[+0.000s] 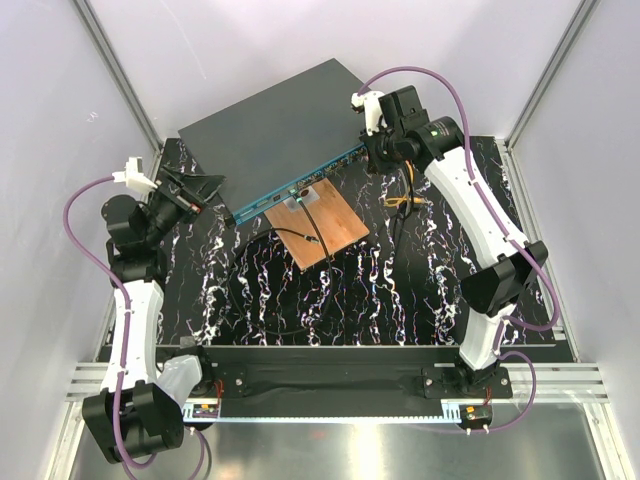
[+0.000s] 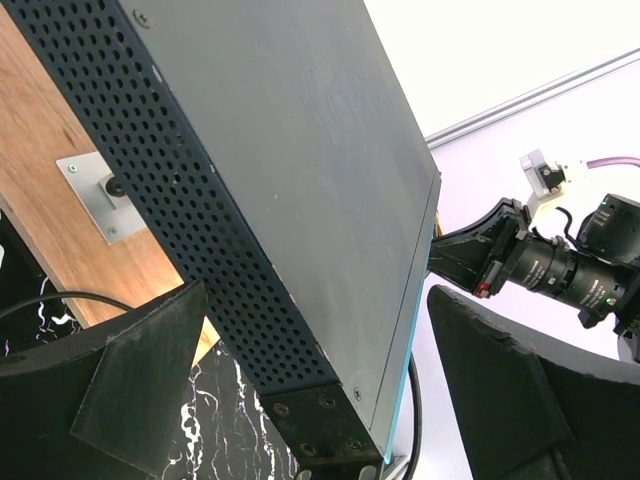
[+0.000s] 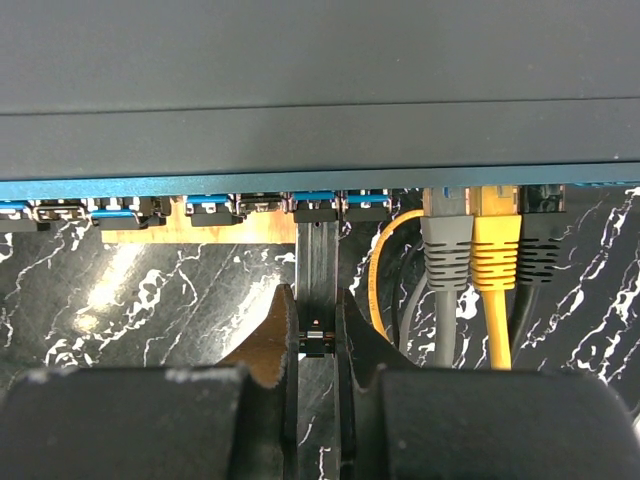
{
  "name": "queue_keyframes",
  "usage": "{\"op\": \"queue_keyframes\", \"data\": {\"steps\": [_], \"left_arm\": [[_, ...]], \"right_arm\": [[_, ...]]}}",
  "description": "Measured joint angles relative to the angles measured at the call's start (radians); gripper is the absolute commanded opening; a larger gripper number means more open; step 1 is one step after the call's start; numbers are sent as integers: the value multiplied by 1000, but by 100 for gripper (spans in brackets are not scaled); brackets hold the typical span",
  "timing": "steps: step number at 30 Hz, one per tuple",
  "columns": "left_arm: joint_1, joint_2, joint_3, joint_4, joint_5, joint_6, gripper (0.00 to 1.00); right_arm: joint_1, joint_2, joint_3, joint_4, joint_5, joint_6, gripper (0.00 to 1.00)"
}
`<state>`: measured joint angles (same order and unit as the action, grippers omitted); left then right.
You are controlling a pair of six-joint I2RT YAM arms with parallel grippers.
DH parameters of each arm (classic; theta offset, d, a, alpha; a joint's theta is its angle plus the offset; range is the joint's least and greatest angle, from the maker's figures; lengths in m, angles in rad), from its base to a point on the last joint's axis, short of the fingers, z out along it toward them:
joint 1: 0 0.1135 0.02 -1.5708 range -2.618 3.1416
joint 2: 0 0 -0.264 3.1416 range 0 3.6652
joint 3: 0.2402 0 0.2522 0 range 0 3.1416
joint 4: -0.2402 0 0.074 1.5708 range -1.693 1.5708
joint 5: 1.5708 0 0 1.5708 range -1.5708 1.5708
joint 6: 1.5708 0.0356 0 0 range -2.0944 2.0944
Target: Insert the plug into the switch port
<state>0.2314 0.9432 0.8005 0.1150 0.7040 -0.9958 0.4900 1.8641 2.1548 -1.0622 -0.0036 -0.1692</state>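
Presently: plug [image 3: 318, 265] at port [image 3: 316, 207] mouth, right arm nearer.
Right gripper [image 3: 318, 345] clenched on plug, long axis pointing straight into the switch [image 3: 300, 140] dead ahead, tip touching the port; seating depth cannot be told. Left gripper [image 2: 320, 400] released wide, straddling a switch corner.

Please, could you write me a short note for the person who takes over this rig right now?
Left pincer: open, a finger on each side of the switch corner.
Right pincer: shut on the black plug, at the teal front.
Done: plug gripped, its tip at a port near the grey cable.
Left: push home, check seating (not visible), release.
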Motion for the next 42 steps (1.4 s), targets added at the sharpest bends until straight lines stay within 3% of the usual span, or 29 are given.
{"op": "queue_keyframes", "data": {"steps": [42], "left_arm": [[0, 0, -10, 15, 0, -6, 99]], "right_arm": [[-5, -28, -70, 48, -16, -25, 0]]}}
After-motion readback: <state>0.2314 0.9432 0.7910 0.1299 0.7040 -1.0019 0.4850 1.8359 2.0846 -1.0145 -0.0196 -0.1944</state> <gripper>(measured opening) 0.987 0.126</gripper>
